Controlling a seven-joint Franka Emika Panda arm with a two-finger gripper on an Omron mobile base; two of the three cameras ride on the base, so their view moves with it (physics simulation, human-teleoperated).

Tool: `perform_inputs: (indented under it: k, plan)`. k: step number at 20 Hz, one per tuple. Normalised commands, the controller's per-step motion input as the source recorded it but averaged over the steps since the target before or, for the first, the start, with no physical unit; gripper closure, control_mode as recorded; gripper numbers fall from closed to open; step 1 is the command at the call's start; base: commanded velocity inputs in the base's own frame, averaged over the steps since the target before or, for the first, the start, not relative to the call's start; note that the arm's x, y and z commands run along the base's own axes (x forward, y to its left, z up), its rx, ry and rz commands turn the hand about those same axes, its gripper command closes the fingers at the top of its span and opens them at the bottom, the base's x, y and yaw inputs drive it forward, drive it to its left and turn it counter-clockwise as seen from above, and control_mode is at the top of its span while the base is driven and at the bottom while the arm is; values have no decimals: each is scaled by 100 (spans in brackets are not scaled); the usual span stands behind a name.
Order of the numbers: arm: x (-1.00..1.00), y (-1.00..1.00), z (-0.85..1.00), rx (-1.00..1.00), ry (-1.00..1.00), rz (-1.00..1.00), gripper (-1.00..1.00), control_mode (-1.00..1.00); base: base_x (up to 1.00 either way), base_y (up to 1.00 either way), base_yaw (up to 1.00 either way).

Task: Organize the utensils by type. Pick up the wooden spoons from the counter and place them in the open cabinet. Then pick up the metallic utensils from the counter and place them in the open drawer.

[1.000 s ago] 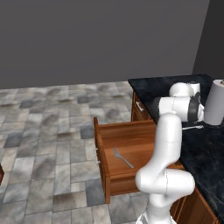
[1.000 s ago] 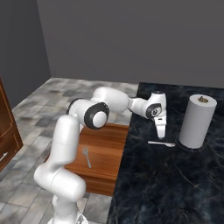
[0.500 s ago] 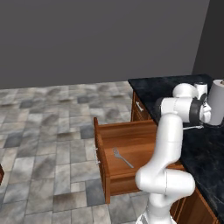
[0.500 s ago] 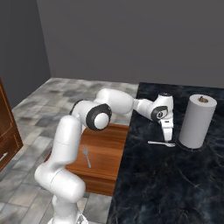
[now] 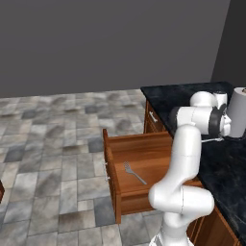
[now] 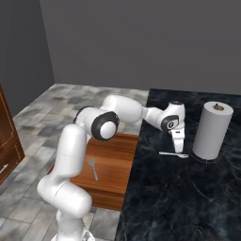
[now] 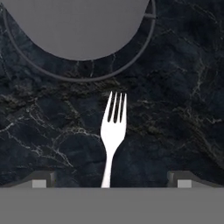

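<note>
Pincer [image 6: 179,146] is wide open and pointing down at the black marble surface [image 6: 188,197], hovering right above a small silver fork [image 7: 113,129] and holding nothing. From the hand camera the two dark finger tips [image 7: 40,179] sit far apart at the bottom corners with the fork's handle running up between them, tines aimed toward the round base of the paper towel roll [image 6: 212,130]. Can't tell if the tips are actually touching the surface or just above it. In the right base view that fork lies flat just beside the roll's foot, under the pincer. The roll stands upright on the surface, a bit further along from the hand. Off the surface edge, the open drawer [image 5: 144,192] is pulled out over the grey tiled floor [image 5: 53,139], and the other fork [image 5: 134,173] is already lying on its wooden bottom, roughly in the middle. At the far left edge of the right base view there's more reddish-brown cabinetry [image 6: 7,141], well apart from everything else.
</note>
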Motion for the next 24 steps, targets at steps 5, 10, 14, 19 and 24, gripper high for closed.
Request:
perform_inputs:
  k: [5, 10, 14, 19, 24]
  plan:
    - [-18, 0, -8, 0, 1, 0, -100, -100, 0, 0, 0]
    - [15, -1, -18, 0, 0, 0, -100, -100, 0, 0, 0]
    - [35, 0, -21, 2, 2, 0, -100, -100, 0, 0, 0]
    - [16, -2, -23, 5, 8, 0, -100, -100, 0, 0, 0]
    - [0, -8, -18, 6, 1, 0, -100, -100, 0, 0, 0]
